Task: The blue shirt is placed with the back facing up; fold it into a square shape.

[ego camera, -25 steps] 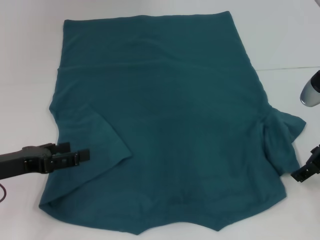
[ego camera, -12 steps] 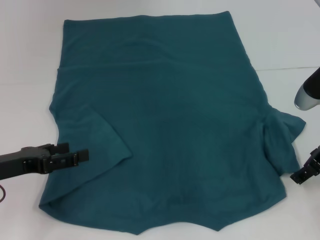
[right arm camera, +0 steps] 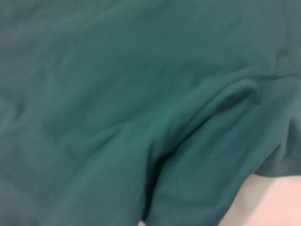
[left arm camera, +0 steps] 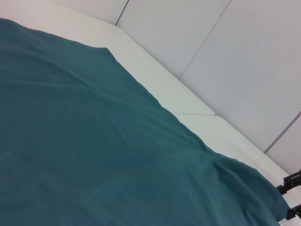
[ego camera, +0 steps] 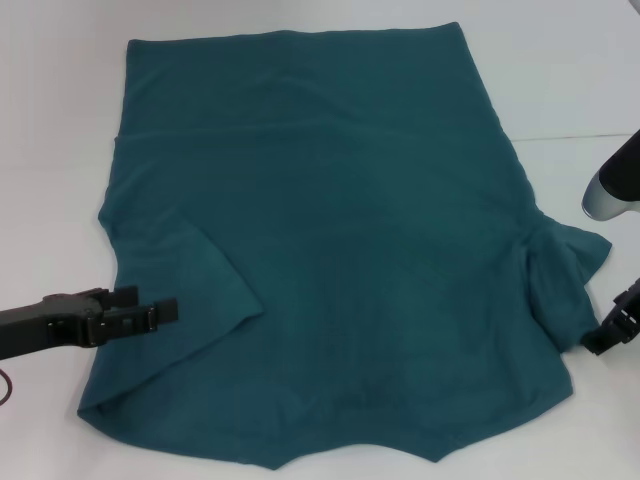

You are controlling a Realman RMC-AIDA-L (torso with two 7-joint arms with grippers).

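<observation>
The blue shirt (ego camera: 340, 250) lies spread flat on the white table, plain side up, with its hem at the far end. Its left sleeve (ego camera: 190, 285) is folded in over the body. My left gripper (ego camera: 155, 305) hovers open over that sleeve's outer edge, holding nothing. The right sleeve (ego camera: 565, 270) sticks out, bunched in a ridge. My right gripper (ego camera: 605, 338) sits at that sleeve's near outer edge. In the left wrist view the right gripper (left arm camera: 287, 200) has its jaws apart beside the cloth. The right wrist view is filled by the creased shirt (right arm camera: 117, 94).
The white table (ego camera: 60, 150) shows bare on both sides of the shirt and beyond its far hem. A silver link of my right arm (ego camera: 610, 190) hangs above the table at the right edge. A wall of white panels (left arm camera: 244, 61) stands behind the table.
My right gripper has moved slightly inward, coming against the right sleeve's edge; its silver arm link shifted the same way. The left gripper and the shirt have stayed still.
</observation>
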